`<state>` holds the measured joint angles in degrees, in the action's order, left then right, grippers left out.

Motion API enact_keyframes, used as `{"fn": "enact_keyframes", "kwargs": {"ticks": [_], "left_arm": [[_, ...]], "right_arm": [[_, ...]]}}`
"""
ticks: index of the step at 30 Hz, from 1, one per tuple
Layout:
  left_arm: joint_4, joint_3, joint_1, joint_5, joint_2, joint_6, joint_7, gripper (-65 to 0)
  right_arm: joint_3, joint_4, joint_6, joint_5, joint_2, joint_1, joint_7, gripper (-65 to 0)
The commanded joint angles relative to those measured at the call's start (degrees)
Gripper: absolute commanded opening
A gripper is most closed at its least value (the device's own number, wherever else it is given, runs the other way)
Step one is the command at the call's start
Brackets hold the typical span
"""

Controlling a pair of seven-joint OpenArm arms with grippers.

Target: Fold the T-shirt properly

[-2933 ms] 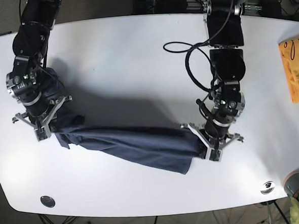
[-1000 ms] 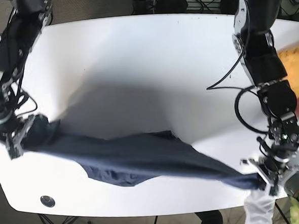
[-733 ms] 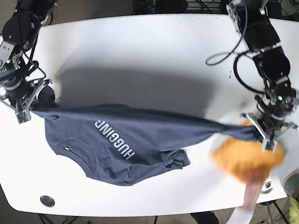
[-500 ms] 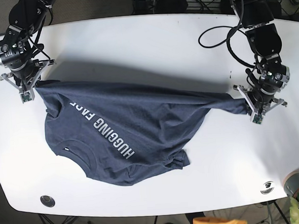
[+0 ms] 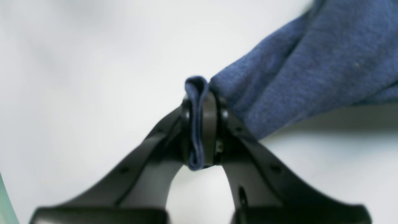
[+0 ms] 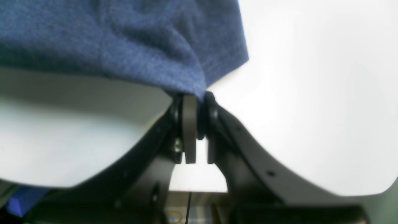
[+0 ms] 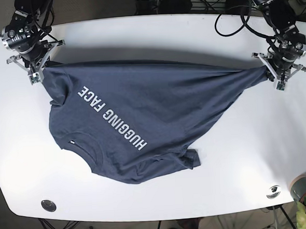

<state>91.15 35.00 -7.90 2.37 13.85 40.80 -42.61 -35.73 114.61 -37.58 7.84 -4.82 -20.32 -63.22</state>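
Navy T-shirt (image 7: 138, 126), print side up on the white table (image 7: 154, 42), was stretched between left gripper (image 7: 276, 71) and right gripper (image 7: 33, 70), one clamped on a sleeve, the other on a hem corner; spreading looked nearly done, no fold yet made.

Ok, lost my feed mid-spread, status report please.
Left gripper and right gripper both shut on shirt corners. Shirt stretched across table, print up, near sleeve bunched. Nothing in the way.
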Motion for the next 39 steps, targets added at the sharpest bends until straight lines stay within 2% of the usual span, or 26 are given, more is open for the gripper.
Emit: {"fn": "enact_keyframes", "kwargs": {"ticks": [1,5,9,14,17,19,22,24,29,37,39], "left_arm": [[1.3,2.1,-0.6,0.8,1.2,-0.8,0.4,-65.0],[1.1,4.3,-2.5,0.9,1.3,-0.8,0.4,-65.0],[0.9,5.8,-4.2,0.9,1.3,-0.8,0.4,-65.0],[0.9,6.0,-5.0,0.8,1.3,-0.8,0.4,-65.0],[0.9,6.0,-5.0,0.7,1.2,-0.8,0.4,-65.0],[0.9,6.0,-4.9,0.7,1.2,-0.8,0.4,-65.0],[0.9,6.0,-4.6,0.7,1.2,-0.8,0.4,-65.0],[0.9,6.0,-4.6,0.7,1.3,-0.8,0.4,-65.0],[0.8,5.9,-4.5,0.7,1.4,-0.8,0.4,-65.0],[0.9,5.8,-4.5,0.7,1.4,-0.8,0.5,-65.0],[0.9,5.8,-4.5,0.7,1.5,-0.8,0.5,-65.0]], "right_arm": [[-0.5,1.0,-0.70,-0.9,-0.7,-2.0,-0.1,-62.8],[-2.8,1.0,-2.42,-0.9,0.7,-5.1,-0.7,-62.8],[-5.8,0.6,-2.42,-0.9,0.6,-5.4,-3.8,-62.6],[-5.8,1.0,-2.42,-0.9,0.5,-4.1,-3.8,-59.9],[-5.0,1.1,-2.42,-0.9,0.5,-3.6,-3.8,-44.7],[-5.1,1.2,-2.42,-0.9,0.6,-3.3,-3.6,-31.5],[-4.9,1.2,-2.42,-0.9,0.6,-2.1,-3.6,-15.9],[-5.0,1.1,-2.42,-0.9,0.6,-1.0,-3.3,-10.0],[-2.6,0.9,-2.42,-0.8,0.7,3.4,0.5,-10.6],[4.2,-4.8,-2.42,-1.4,0.2,14.0,0.5,-12.7],[6.1,-6.6,-2.42,-1.4,-0.9,16.4,0.5,-12.7]]}}
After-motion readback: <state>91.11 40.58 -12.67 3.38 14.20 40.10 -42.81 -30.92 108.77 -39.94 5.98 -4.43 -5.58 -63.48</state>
